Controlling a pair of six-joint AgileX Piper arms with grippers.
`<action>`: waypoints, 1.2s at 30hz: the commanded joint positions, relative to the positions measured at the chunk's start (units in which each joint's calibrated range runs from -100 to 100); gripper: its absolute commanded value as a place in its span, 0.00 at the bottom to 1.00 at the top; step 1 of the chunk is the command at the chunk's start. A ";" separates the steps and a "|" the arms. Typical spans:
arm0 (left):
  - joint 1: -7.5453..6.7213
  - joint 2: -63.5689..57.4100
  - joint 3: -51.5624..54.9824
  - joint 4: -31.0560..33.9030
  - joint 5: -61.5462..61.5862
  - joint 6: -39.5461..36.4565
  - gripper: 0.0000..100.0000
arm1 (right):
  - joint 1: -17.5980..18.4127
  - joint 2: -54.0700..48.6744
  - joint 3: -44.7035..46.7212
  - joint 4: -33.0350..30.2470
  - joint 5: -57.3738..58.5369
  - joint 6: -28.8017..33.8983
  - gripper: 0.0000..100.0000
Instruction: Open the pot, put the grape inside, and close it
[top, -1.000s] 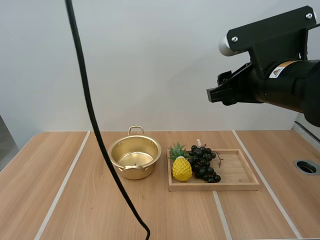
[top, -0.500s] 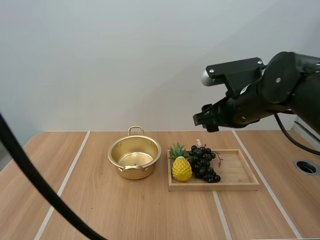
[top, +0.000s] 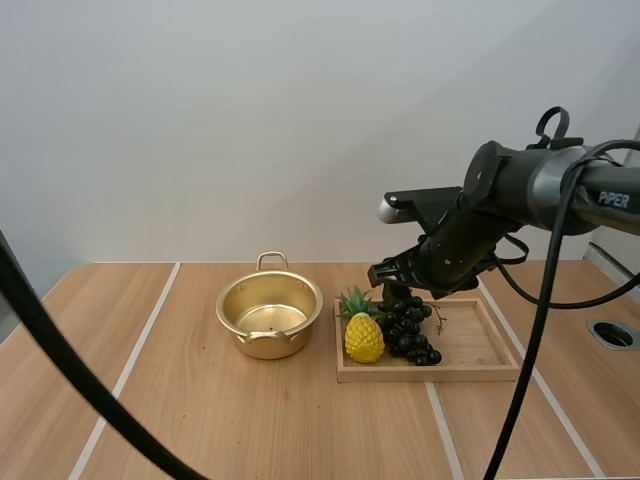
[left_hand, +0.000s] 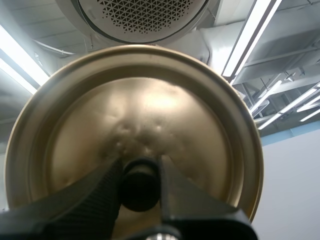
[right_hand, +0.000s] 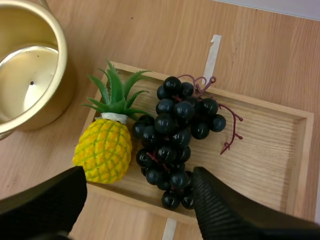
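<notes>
Grapes (right_hand: 172, 132) are seen lying in the wooden tray (top: 480, 345), in its pot-side half. A toy pineapple (top: 364, 338) is pressed against them on the side nearer the pot (top: 270, 343). Tray and pot are set just beside each other on the table (top: 150, 400).

Pot is already open. Lid (left_hand: 135, 110) is held clear of it by the left gripper (left_hand: 140, 170), with the fingers pinched narrow on the black knob (left_hand: 139, 186).

Step in hand is judged to be the grape pick. Right gripper (top: 385, 280) is poised just over the bunch with the fingers spread wide and nothing held between them. No contact with the grapes is seen.

Orientation: the bunch's long axis is laid roughly across the tray, far rim to near rim. Stem end with the purple twigs is pointed at the far rim, tapered tip at the near rim. In the right wrist view the open fingers are set either side of that axis, so the close would be made across the short width.

Next move, as judged: a straight descent is needed, fingers kept wide until the middle of the bunch is bracketed, then closed. Little room is left for the pineapple-side finger, so the pineapple could be nudged or caught. A soft, shifting grip is to be expected from the loose berries
</notes>
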 joint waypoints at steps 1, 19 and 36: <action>-0.19 0.18 -0.35 1.17 1.22 -0.64 0.00 | -0.24 2.18 -1.79 0.53 -1.55 -0.59 1.00; -0.19 0.18 -0.35 1.17 1.55 -0.64 0.00 | -0.24 14.52 -7.05 0.72 -4.19 -0.59 1.00; -0.19 0.18 -0.35 1.17 1.55 -0.64 0.00 | -0.24 23.52 -7.05 -0.25 -14.39 -0.78 1.00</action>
